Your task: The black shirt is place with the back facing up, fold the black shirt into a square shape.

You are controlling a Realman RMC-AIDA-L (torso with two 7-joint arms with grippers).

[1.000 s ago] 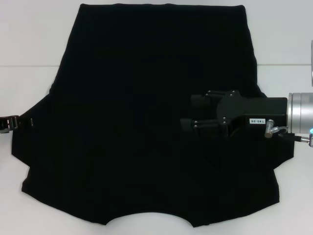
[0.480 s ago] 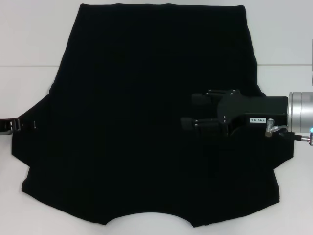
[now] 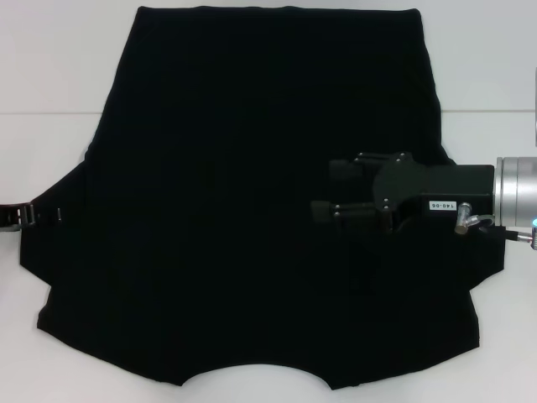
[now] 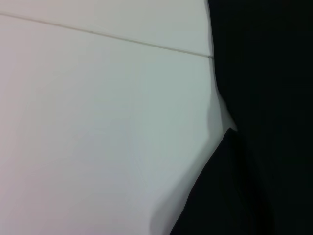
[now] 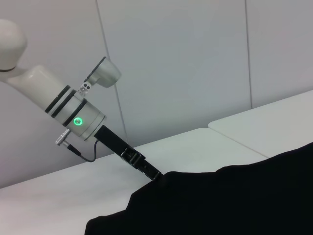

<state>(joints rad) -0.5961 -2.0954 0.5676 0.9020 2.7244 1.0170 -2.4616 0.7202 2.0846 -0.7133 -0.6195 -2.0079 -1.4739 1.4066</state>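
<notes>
Right gripper point(image 3: 323, 191): held over the shirt's 3 o'clock side, fingers wide open, nothing held.
Left gripper point(image 3: 18, 215): at the 9 o'clock sleeve edge; finger state cannot be told.
Black shirt point(image 3: 243, 201): spread flat on the white table point(image 3: 50, 67), hem at 12 o'clock, so each sleeve is nearest its own arm.

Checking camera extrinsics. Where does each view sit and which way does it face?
Head: above, looking down at the shirt on the table; right hand over the cloth, left hand at its edge.
Left wrist: close over the table, on the shirt's edge; no own body visible.
Right wrist: low, facing across the shirt to the left hand; own hand unseen.
Shared: the shirt in all three; the left hand in head and right wrist.
</notes>
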